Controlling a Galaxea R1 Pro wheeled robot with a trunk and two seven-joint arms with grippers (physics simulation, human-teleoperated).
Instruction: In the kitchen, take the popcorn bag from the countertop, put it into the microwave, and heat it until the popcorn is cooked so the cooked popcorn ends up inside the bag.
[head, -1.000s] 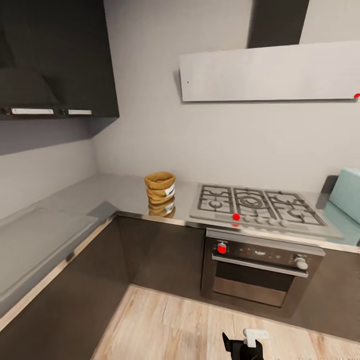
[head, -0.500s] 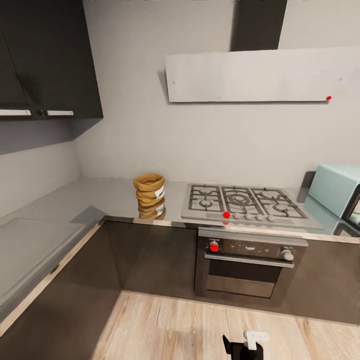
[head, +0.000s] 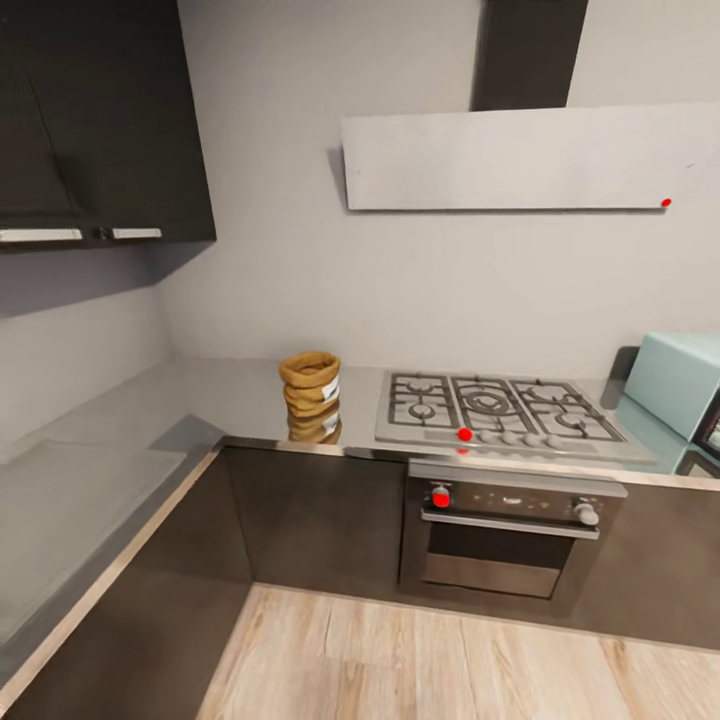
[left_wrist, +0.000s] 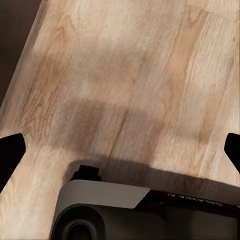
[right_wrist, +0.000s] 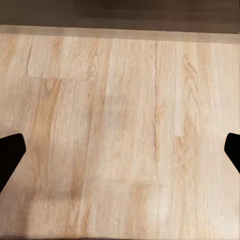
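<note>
Popcorn bag (head: 311, 382): upright on the countertop (head: 230, 395), just beside the gas hob (head: 500, 405); not yet picked up
Microwave (head: 680, 390): well apart; nothing loaded
Grippers: left gripper (left_wrist: 120, 150) and right gripper (right_wrist: 120, 155) spread wide, empty, over wooden floor (right_wrist: 125, 110)

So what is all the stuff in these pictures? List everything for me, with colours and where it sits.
Crumpled orange-tan paper popcorn bag: one, upright on the counter, left of the hob.
Glossy grey metallic countertop: one, L-shaped, along the walls.
Grey gas hob with black grates: one, set in the counter above the oven.
Dark oven with knobs: one, under the hob.
Pale mint-blue microwave: one, at the counter's right end, partly cut off.
Pale grey extractor hood panel: one, on the wall over the hob.
Dark wall cabinets: upper left.
Light wooden plank floor: below.
Left gripper: black fingertips wide apart over floor.
Right gripper: same, open over floor.
</note>
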